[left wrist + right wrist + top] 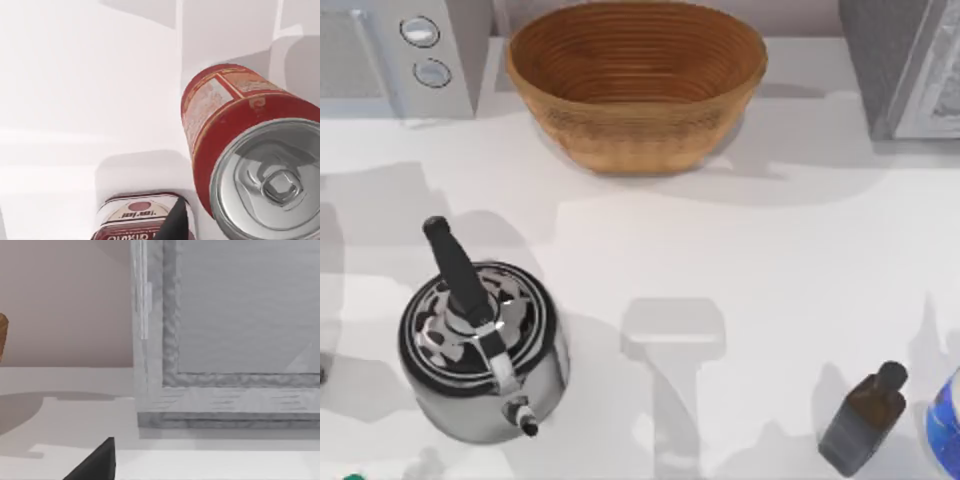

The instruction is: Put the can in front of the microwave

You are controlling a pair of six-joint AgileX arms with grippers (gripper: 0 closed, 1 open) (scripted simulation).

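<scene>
My left gripper's dark fingertip (172,222) hovers close above the red can (235,150); whether it is wide or narrow I cannot tell. The can stands ungrasped, so I judge this the approach: next, close on it, then carry it toward the microwave (395,60).

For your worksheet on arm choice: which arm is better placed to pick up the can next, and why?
Probably the left: its wrist view shows the can close by, while the right wrist view faces the speckled grey box, with no can near.

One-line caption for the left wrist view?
Red soda can with silver top seen close on the white table, beside a red-and-white tin.
</scene>
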